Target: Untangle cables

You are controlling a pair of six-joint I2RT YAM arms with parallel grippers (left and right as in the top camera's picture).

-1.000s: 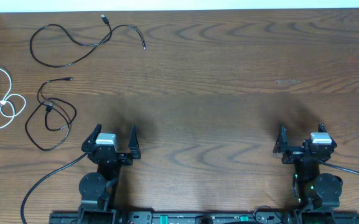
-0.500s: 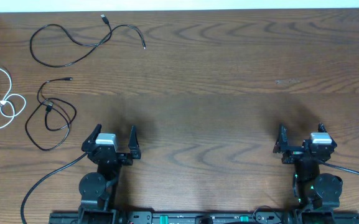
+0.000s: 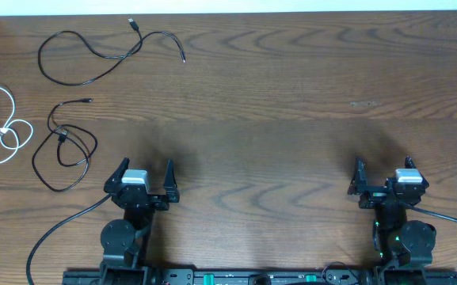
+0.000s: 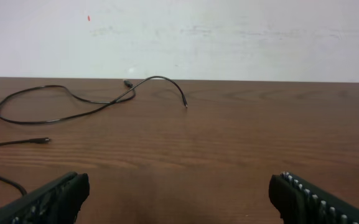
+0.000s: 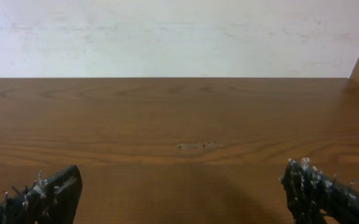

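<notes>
L gripper [image 3: 146, 166] & R gripper [image 3: 384, 165] both spread wide, empty (cables [image 3: 60, 135] lie separate, far left).

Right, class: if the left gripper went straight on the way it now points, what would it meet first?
Either the far thin black looped cable, near its free end, or the white wall beyond the table; only bare brown wooden table lies before the cable. The left gripper might pass above it, as height is unclear.

Obstacles sit only at the table's [image 3: 291, 95] far left: 1 long black cable [image 3: 93, 59] near the far edge, 1 white cable [image 3: 2, 127] at the left edge, and a 2nd black cable [image 3: 66, 150] just ahead-left of the left gripper [image 3: 146, 164]. All 3 lie flat. Bare wood stretches ahead of the right gripper [image 3: 384, 163] to the wall [image 4: 229, 37].
</notes>
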